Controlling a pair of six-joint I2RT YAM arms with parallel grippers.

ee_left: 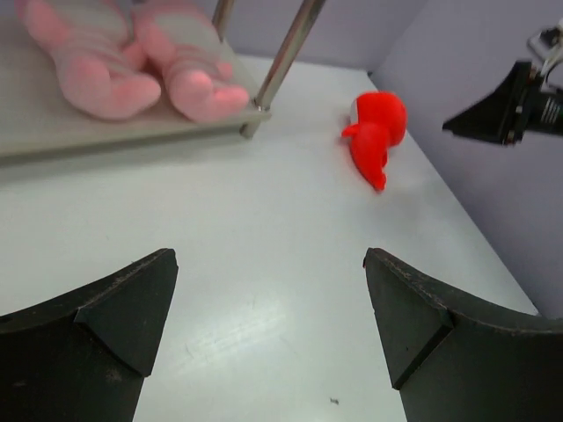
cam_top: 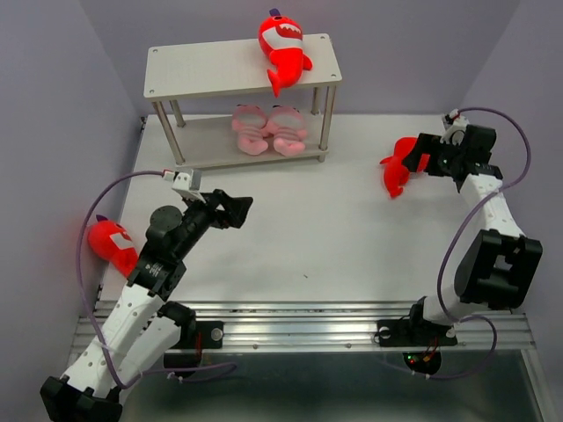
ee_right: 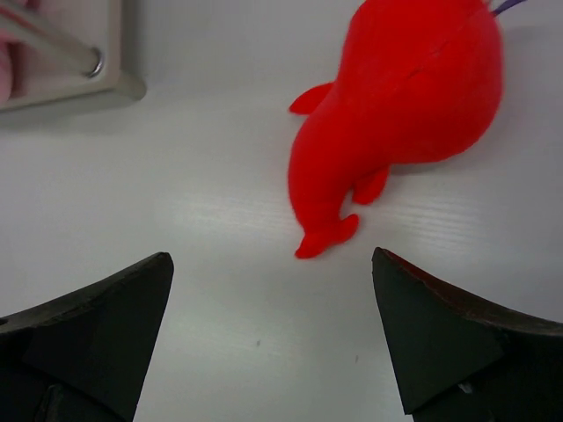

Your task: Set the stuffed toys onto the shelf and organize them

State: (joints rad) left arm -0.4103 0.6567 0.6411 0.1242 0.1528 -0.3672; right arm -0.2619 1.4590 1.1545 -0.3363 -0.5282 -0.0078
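From above, one shark (cam_top: 283, 48) lies on the top board of the shelf (cam_top: 202, 70) with both pigs (cam_top: 268, 129) below, so there is room up top. A second shark (cam_top: 400, 167) lies just before the right claw (cam_top: 424, 156); a third shark (cam_top: 113, 246) is half hidden behind the left arm. Left wrist: left claw (ee_left: 269, 257) wide, empty (facing the shelf). Right wrist: fingers (ee_right: 97, 325) wide too, seemingly lined up on the second shark, whose head is cropped.

Bright, even light. A soft shine sits on the table (ee_left: 229, 338) between the left fingers (ee_left: 106, 334). The pigs (ee_left: 132, 61) beyond them look blurry.
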